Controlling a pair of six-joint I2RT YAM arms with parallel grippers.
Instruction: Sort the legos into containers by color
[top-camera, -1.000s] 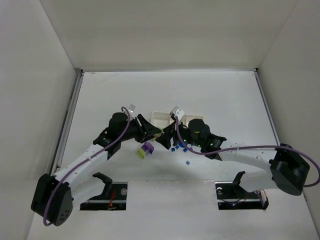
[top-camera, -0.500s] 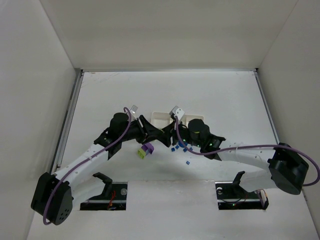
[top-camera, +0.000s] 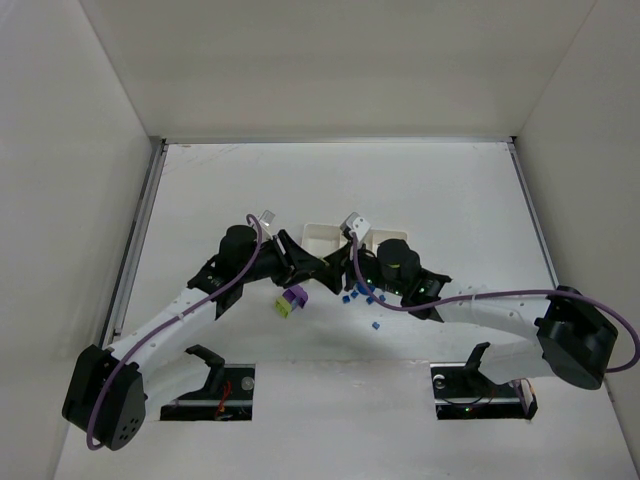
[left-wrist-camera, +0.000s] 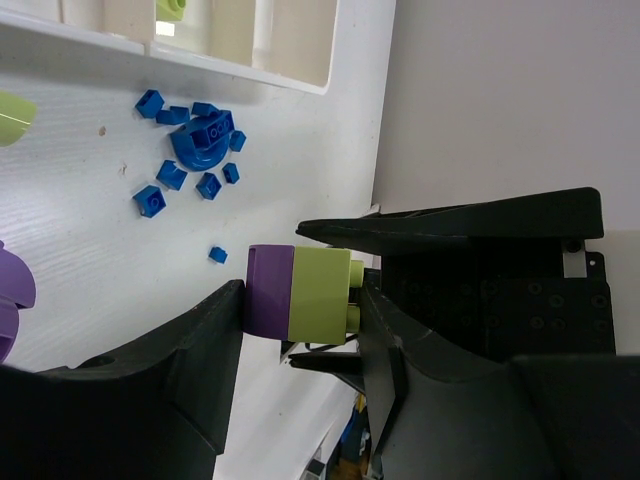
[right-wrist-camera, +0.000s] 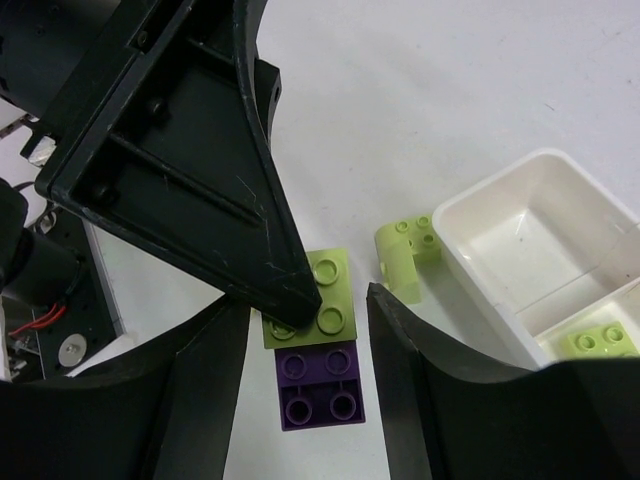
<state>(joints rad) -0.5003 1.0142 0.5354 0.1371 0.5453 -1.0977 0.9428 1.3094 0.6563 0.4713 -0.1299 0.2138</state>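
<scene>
My left gripper (left-wrist-camera: 300, 290) is shut on a stacked lime-green and purple block (left-wrist-camera: 310, 293), held at the fingertips. It hangs above the table in front of the white tray (top-camera: 320, 232). My right gripper (right-wrist-camera: 308, 300) is open and its fingers straddle that block (right-wrist-camera: 320, 290) without touching it. In the top view the two grippers, left (top-camera: 320, 268) and right (top-camera: 338, 276), meet tip to tip. A purple and green pair (top-camera: 290, 300) lies on the table. Several tiny blue cubes and a round blue piece (left-wrist-camera: 200, 140) lie near the tray. One lime brick (right-wrist-camera: 600, 340) sits in a tray compartment.
A curved lime piece (right-wrist-camera: 405, 255) lies on the table just in front of the tray's left end. One stray blue cube (top-camera: 376, 324) lies nearer the arm bases. White walls enclose the table on three sides.
My left gripper has shifted slightly right, closing the gap to my right gripper. The pieces on the table have not moved.
</scene>
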